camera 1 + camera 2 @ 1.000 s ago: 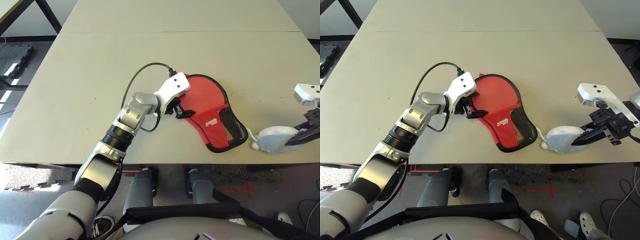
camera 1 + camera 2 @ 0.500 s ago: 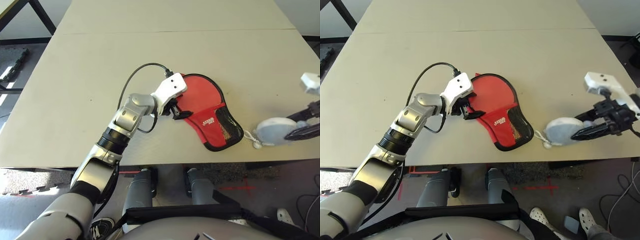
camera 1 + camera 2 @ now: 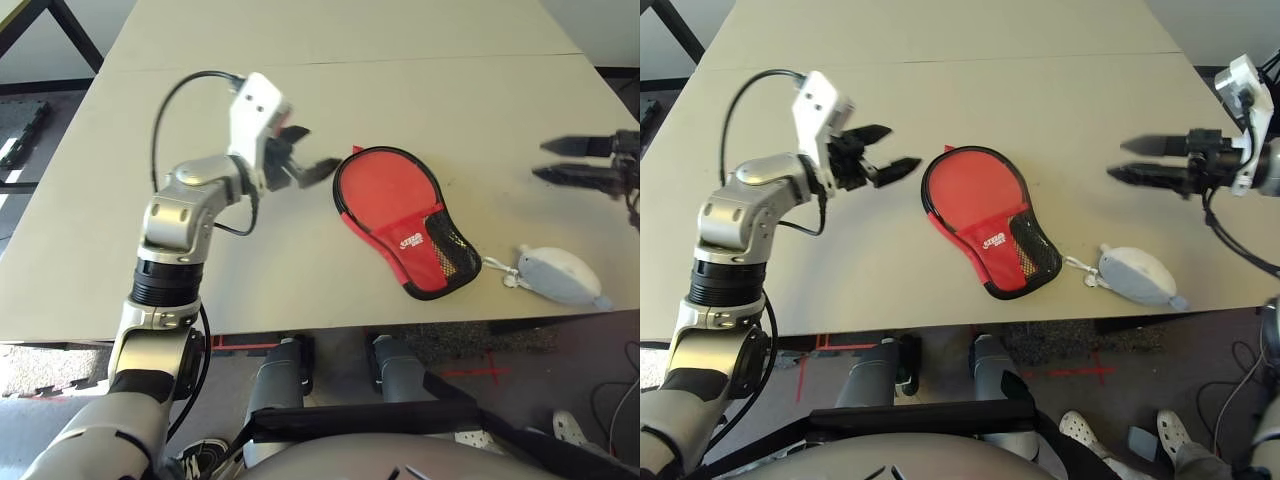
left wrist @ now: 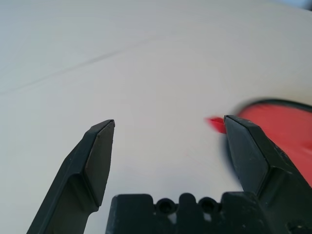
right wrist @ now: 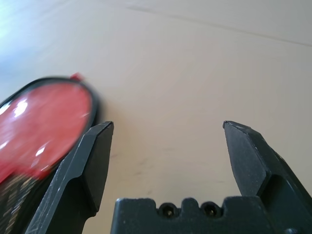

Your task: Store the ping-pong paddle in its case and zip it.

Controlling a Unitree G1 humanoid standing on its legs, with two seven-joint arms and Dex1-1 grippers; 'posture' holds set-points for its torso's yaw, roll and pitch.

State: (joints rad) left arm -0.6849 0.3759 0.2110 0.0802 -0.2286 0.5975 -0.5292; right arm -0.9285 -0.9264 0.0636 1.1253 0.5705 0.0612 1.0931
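The red case (image 3: 385,195), with its black mesh pocket (image 3: 449,248) and white logo, lies flat near the table's front edge. The ping-pong paddle is hidden. My left gripper (image 3: 318,148) hangs open in the air just left of the case, apart from it and holding nothing. In the left wrist view the case (image 4: 287,117) shows beyond one finger. My right gripper (image 3: 1116,160) stands open and empty to the right of the case, well apart from it. The right wrist view shows the case (image 5: 44,122) past one finger.
A soft white-grey stuffed lump (image 3: 1135,275) with a small cord lies at the front right, close to the table edge (image 3: 1110,318) and just right of the case. A seam (image 3: 400,62) crosses the tan tabletop farther back.
My right gripper has opened, let go of the stuffed lump and drawn back from it. My left gripper has lifted off the case and swung left. The camera has also shifted.
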